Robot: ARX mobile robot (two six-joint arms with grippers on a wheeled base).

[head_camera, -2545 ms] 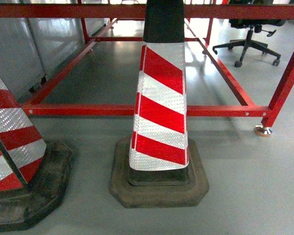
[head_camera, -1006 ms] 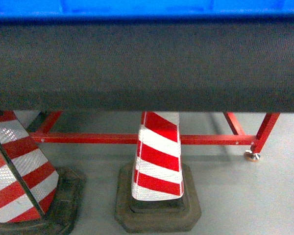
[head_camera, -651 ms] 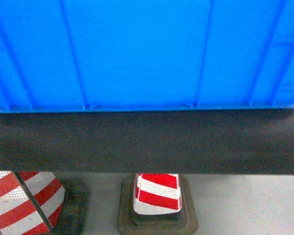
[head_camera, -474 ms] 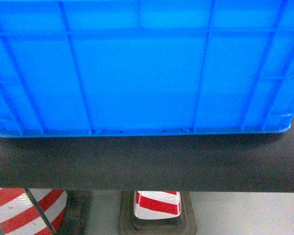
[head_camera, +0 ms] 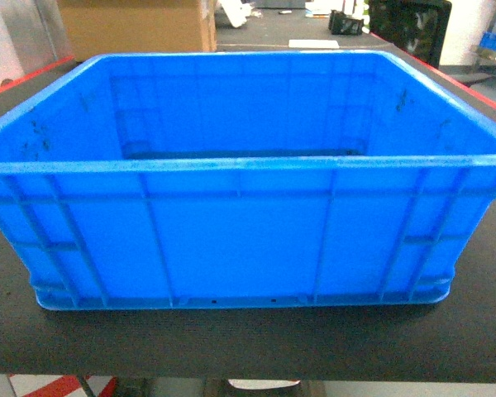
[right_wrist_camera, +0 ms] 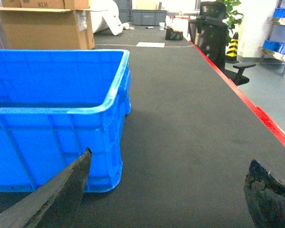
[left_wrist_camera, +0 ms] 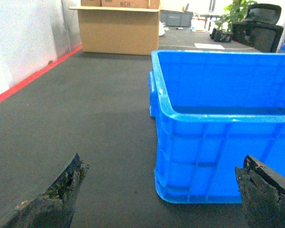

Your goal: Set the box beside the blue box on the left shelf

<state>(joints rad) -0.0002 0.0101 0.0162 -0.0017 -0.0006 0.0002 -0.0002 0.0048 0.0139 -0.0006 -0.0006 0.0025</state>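
The box [head_camera: 231,240] is a large bright-blue open-top crate with ribbed walls, standing empty on a black-matted table [head_camera: 248,343] right in front of the head camera. My left gripper [left_wrist_camera: 162,161] is open, low over the mat, facing the box's [left_wrist_camera: 218,156] near left corner without touching it. My right gripper [right_wrist_camera: 170,157] is open too, just outside the box's [right_wrist_camera: 47,137] near right corner, with bare mat between its fingers. Neither gripper shows in the head view. The left shelf is out of view.
A big cardboard carton [left_wrist_camera: 118,28] stands at the table's far end. A red strip [right_wrist_camera: 266,118] marks the table's right edge and another [left_wrist_camera: 19,88] its left side. Beyond are a black office chair [right_wrist_camera: 213,28], a small striped cone [right_wrist_camera: 232,45] and blue bins [right_wrist_camera: 275,45].
The head view has risen from the floor with its striped cones and red frame, past the table's edge, up to the box's rim; the box's inside now shows.
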